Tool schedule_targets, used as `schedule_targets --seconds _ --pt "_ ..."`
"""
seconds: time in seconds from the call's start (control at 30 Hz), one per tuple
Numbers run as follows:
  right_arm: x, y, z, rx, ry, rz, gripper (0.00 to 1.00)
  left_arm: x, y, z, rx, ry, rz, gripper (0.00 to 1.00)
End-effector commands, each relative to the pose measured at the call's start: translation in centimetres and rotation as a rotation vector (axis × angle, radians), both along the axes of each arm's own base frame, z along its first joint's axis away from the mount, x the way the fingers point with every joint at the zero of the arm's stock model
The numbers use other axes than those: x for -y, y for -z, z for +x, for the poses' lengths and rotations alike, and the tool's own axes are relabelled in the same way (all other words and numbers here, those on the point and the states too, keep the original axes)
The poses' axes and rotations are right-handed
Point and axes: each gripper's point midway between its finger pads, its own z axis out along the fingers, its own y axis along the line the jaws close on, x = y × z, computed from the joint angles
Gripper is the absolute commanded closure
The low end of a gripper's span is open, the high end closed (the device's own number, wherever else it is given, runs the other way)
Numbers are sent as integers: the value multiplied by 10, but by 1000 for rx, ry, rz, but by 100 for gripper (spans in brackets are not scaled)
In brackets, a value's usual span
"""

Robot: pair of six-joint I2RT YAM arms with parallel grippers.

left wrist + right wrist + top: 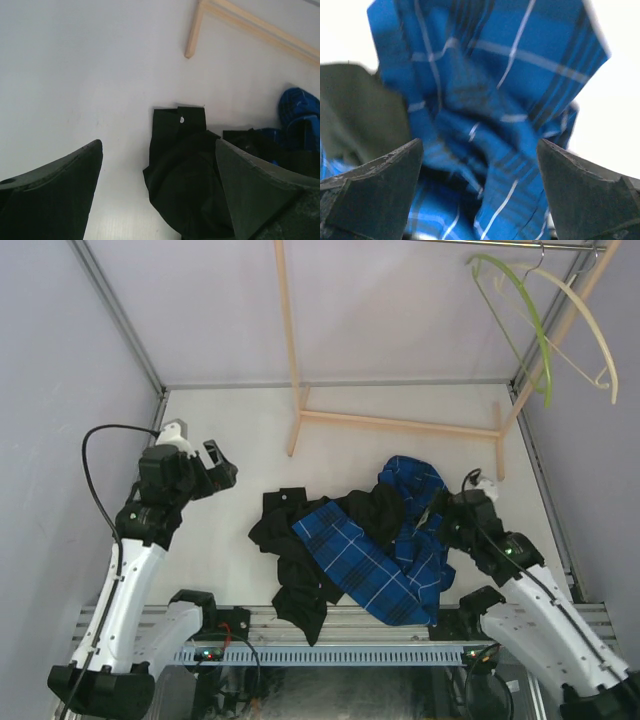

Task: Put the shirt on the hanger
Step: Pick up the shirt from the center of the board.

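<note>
The blue plaid shirt (385,560) lies crumpled on the table at front centre, tangled with a black garment (300,540). The lime-green hanger (522,315) hangs from the rail at the top right, far from both arms. My right gripper (440,508) hovers open just above the shirt's right side; in the right wrist view the shirt (495,75) fills the space under the gripper (479,142), and its jaws stand wide apart around the folds. My left gripper (222,464) is open over bare table left of the pile, with nothing between its fingers (60,190).
A cream hanger (592,335) hangs beside the green one. A wooden rack frame (400,425) stands at the back, and one of its feet (192,37) shows in the left wrist view. There the black garment (185,185) lies just ahead, with the shirt (298,110) beyond.
</note>
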Motion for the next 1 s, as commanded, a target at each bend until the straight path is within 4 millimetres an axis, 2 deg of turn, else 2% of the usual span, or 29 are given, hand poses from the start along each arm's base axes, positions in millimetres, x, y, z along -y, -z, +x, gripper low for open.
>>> schedule_targets --seconds 0.0,0.13,0.27,0.4,0.57,0.67,0.73,0.83,0.87,0.9,0.97 --pt "-25 0 -37 -89 17 -14 7 15 9 -10 5 27 23 3" --pt "-40 23 -68 -183 -14 -130 6 27 20 -15 -12 44 12 4" --pt "-29 43 -89 -244 8 -313 4 28 28 -18 -20 49 6 4" --pt "-30 56 -97 -288 -5 -397 2 28 32 -21 -21 58 11 4" --pt "-56 82 -97 -309 -117 -328 6 31 35 -20 -28 75 6 4" --pt "-80 83 -86 -264 -236 -253 19 35 36 -19 -30 83 -9 4" --pt "-90 77 -77 -233 -261 -205 28 37 36 -19 -29 91 -17 4" --pt "-101 63 -63 -180 -301 -134 68 37 37 -20 -30 93 -16 4" --pt "-104 55 -59 -154 -319 -112 78 37 36 -20 -26 93 -15 4" --pt "-105 45 -55 -121 -338 -94 88 36 35 -20 -24 89 -13 5" --pt "-107 17 -47 -39 -356 -55 98 34 32 -21 -10 84 -10 5"
